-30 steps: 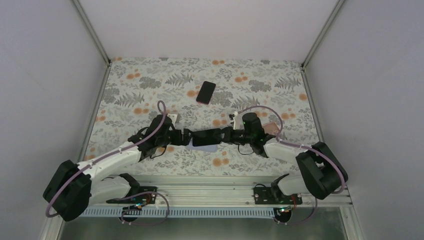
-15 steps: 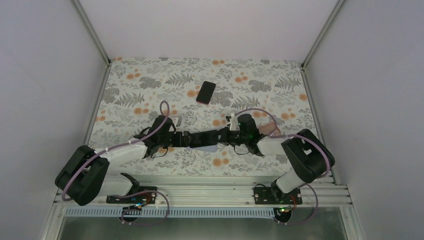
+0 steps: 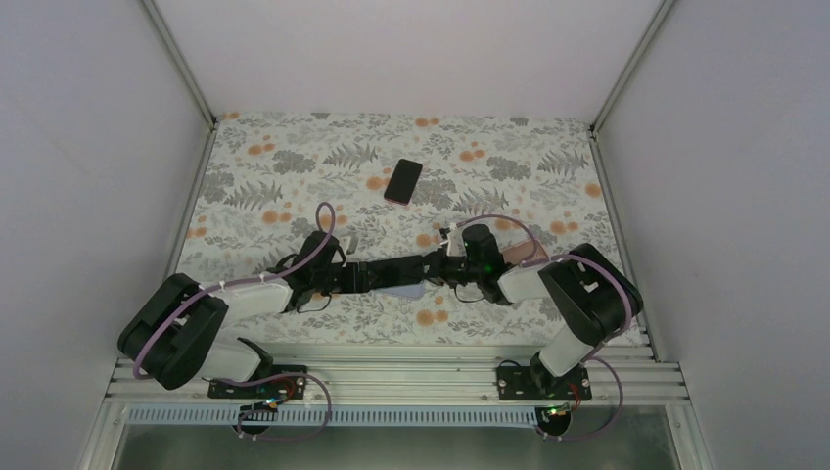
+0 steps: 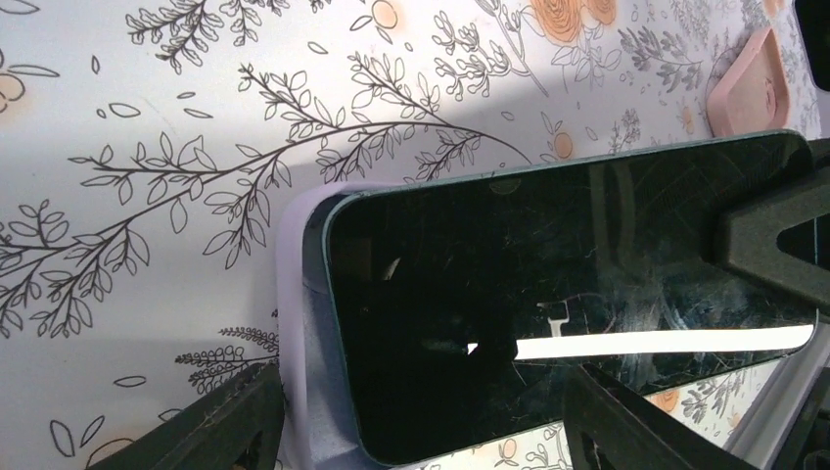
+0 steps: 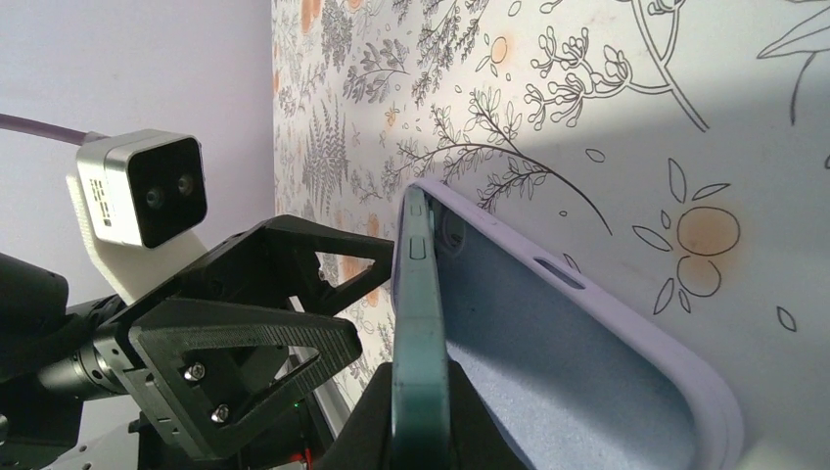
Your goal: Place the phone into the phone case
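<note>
right wrist view: right gripper (image 5: 419,416) pinches the phone (image 5: 415,313), tilted into the lilac case (image 5: 587,338); left gripper (image 4: 423,431) stands spread at the case's end.

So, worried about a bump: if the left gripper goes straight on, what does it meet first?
Probably the phone and its lilac case, whose near end sits between the left gripper's fingers; the right gripper clamps the phone beyond.

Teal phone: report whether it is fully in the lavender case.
Partly in: one end of the phone sits in the case, the other raised in the right gripper.
</note>
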Controlling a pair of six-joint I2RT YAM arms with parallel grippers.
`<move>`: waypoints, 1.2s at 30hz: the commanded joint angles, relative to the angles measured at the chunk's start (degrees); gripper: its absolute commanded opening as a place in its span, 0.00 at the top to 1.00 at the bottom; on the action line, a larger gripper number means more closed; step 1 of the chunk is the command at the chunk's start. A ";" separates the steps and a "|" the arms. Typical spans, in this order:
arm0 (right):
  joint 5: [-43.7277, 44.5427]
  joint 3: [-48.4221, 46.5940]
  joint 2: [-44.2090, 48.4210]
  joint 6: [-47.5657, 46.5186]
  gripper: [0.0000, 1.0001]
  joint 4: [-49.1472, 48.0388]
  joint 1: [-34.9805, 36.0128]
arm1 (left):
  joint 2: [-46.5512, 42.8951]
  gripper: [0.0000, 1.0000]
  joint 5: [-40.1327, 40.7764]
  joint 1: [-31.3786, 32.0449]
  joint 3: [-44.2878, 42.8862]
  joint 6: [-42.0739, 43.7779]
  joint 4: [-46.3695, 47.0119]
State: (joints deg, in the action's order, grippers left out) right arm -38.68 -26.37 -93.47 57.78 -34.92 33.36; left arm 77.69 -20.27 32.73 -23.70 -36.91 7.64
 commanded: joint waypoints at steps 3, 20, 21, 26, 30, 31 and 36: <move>0.00 -0.93 -3.93 1.47 0.96 -3.10 1.45 | 0.80 0.31 -1.53 0.50 1.31 -1.27 3.35; -1.86 -3.37 -9.75 2.98 0.91 -4.92 3.73 | -1.03 0.32 1.16 5.24 2.54 -4.75 5.10; -1.48 -3.84 -9.28 2.12 0.90 -2.92 3.77 | -1.17 0.32 2.00 5.24 2.43 -4.49 4.28; 0.80 -5.12 -6.41 -1.97 0.81 3.52 3.73 | -2.20 0.33 4.86 5.24 2.59 -4.06 1.72; 3.08 -6.49 -4.18 -5.08 0.74 8.70 3.77 | -2.54 0.32 5.97 5.26 2.41 -3.62 0.45; 3.62 -6.76 -3.51 -5.82 0.72 10.01 3.75 | -2.59 0.32 6.21 5.25 2.39 -3.57 0.18; 6.29 -8.42 0.33 -9.14 0.62 16.20 3.89 | -3.12 0.32 7.43 5.24 1.89 -3.11 -1.30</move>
State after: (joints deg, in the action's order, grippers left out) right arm -35.55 -32.45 -97.10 53.49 -24.14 36.73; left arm 75.35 -14.39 37.76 -20.99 -40.71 8.54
